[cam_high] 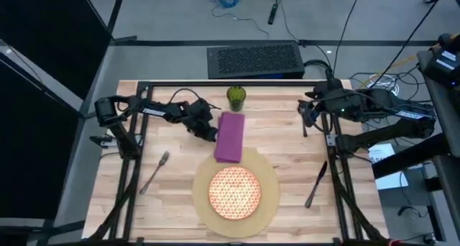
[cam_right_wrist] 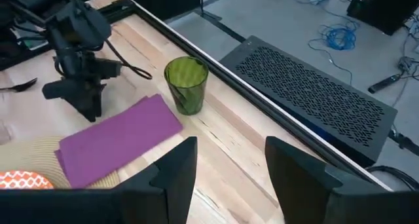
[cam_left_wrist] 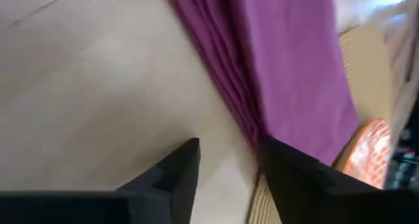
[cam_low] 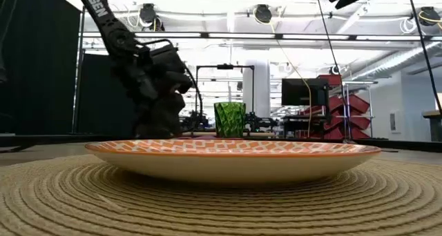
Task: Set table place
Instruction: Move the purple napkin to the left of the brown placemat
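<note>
Nearest the low camera, the mat (cam_low: 221, 198) fills the foreground with the plate (cam_low: 231, 156) on it; from above both sit at the near middle of the counter (cam_high: 172, 196), the mat's rim close to the near edge. The napkin (cam_high: 230, 136) lies lengthwise behind the plate, its near end overlapping the mat's far rim. The cup (cam_high: 236, 97) stands upright just beyond the napkin's far end, near the far rail. The fork (cam_high: 154, 171) lies on bare wood left of the mat, well apart from it, and the knife (cam_high: 315, 184) lies right of the mat beside the right frame rail. Open wood shows between fork and mat and between mat and knife.

The left gripper (cam_high: 208, 134) is low at the napkin's left edge. In its wrist view the jaws stand a little apart, with bare wood in the gap and the napkin's folded edge beside one finger (cam_left_wrist: 288, 178); they hold nothing, and whether that finger touches the cloth cannot be told.

The right gripper (cam_high: 307, 114) hangs raised over the counter's far right, well apart from every item. Its jaws are parted and empty, the cup and napkin in view beyond them.
</note>
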Available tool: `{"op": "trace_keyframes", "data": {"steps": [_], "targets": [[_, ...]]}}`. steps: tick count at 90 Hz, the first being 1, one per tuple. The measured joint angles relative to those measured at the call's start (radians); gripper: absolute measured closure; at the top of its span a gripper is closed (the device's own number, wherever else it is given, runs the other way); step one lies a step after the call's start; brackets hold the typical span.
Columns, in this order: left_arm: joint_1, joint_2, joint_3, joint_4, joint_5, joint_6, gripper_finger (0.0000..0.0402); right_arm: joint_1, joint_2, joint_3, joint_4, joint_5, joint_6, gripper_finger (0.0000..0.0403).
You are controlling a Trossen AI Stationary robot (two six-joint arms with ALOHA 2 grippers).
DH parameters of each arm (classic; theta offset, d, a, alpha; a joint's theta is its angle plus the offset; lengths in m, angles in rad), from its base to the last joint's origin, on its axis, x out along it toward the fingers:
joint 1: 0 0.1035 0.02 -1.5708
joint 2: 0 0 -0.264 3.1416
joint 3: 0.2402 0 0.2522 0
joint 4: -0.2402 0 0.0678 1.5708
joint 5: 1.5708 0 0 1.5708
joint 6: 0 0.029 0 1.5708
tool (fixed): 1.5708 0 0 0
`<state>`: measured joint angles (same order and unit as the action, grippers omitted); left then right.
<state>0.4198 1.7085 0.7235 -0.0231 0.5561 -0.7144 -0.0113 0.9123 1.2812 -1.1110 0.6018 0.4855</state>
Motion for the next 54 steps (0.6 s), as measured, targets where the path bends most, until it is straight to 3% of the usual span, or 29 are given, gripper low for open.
{"op": "trace_keyframes", "data": {"steps": [54], "targets": [[-0.06, 0.075, -0.005, 0.187, -0.024, -0.094, 0.0239, 0.0, 0.001, 0.0, 0.001, -0.003, 0.0, 0.0236]]}}
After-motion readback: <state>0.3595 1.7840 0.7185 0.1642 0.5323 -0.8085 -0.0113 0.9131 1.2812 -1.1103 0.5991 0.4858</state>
